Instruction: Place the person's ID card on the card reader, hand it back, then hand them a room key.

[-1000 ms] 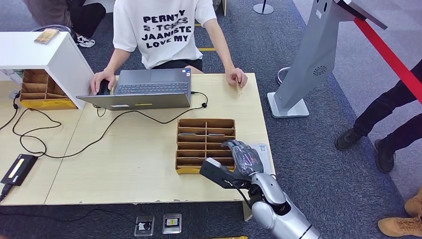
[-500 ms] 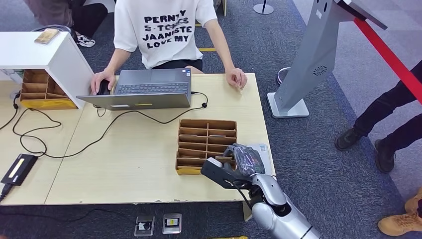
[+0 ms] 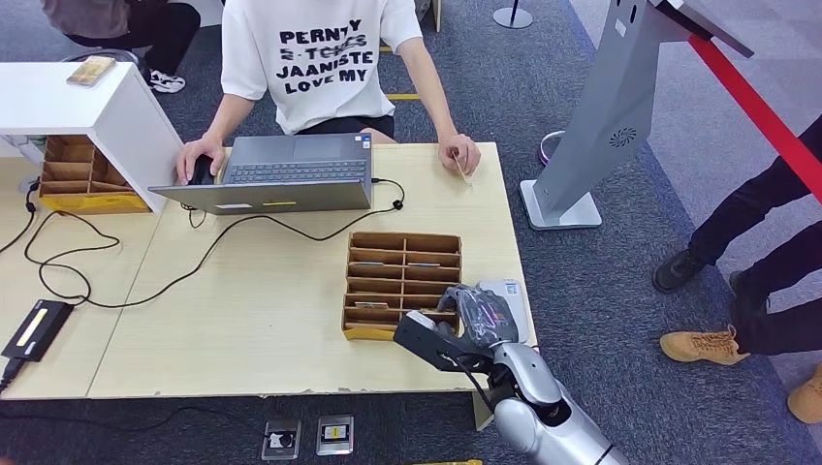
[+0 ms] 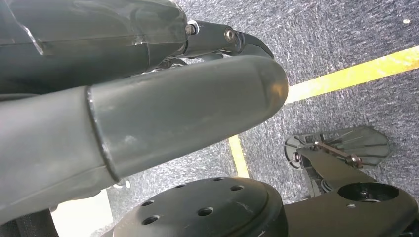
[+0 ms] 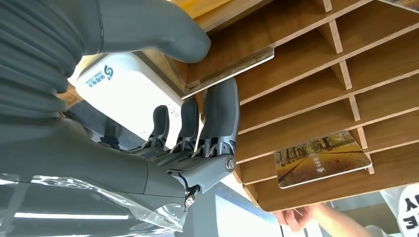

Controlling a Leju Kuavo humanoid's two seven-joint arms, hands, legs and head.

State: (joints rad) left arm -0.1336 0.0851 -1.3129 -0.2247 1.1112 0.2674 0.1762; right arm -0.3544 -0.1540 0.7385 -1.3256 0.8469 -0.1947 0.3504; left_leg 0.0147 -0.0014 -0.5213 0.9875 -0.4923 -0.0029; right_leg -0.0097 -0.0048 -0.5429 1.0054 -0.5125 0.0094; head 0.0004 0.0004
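The room key (image 5: 230,69) is now between the right hand's (image 3: 465,320) thumb and fingers, still at the wooden slotted tray (image 3: 399,281) it hovered over a second ago; handover is still to come. The person (image 3: 320,58) holds the ID card (image 3: 458,167). The shirt reads "LOVE MY".

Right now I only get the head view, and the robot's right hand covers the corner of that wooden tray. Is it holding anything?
Observer: Not yet. The right wrist view shows the right hand with a thin card between its open thumb and fingers, at the wooden tray.
Operator: Any other cards in there?
Observer: Several; one, printed with a tree-lined path, stands in a compartment.
Operator: And the left hand?
Observer: The left hand hangs over grey carpet crossed by a yellow line.
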